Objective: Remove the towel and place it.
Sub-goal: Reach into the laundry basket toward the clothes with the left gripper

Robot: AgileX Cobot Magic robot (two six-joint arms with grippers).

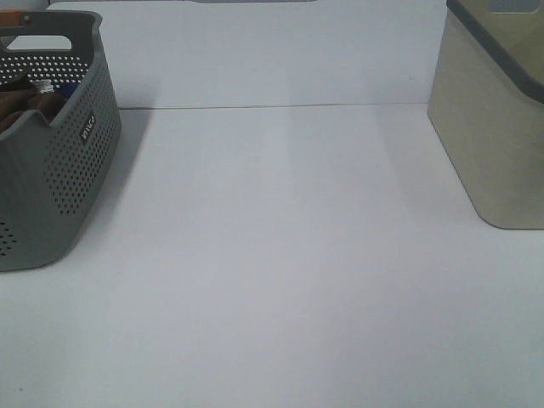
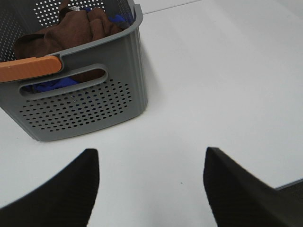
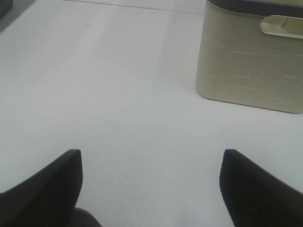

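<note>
Towel (image 2: 78, 28) is bunched up inside the grey basket (image 2: 94, 101) at the far left corner of the surface (image 2: 213, 85), with something blue (image 2: 52, 85) in there too, so I'd say it needs lifting up and out, not dragging. Left hand (image 2: 150, 158) sits just short of the basket, fingers wide apart and holding nothing, probably lined up to reach in. Right hand (image 3: 151, 153) is spread apart too, facing the beige bin (image 3: 246, 61) by the right edge.

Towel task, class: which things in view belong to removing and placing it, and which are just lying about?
Belongs: towel, grey basket holding it, left gripper, right gripper.
Lying about: blue item in the basket, beige bin (perhaps the drop spot).
</note>
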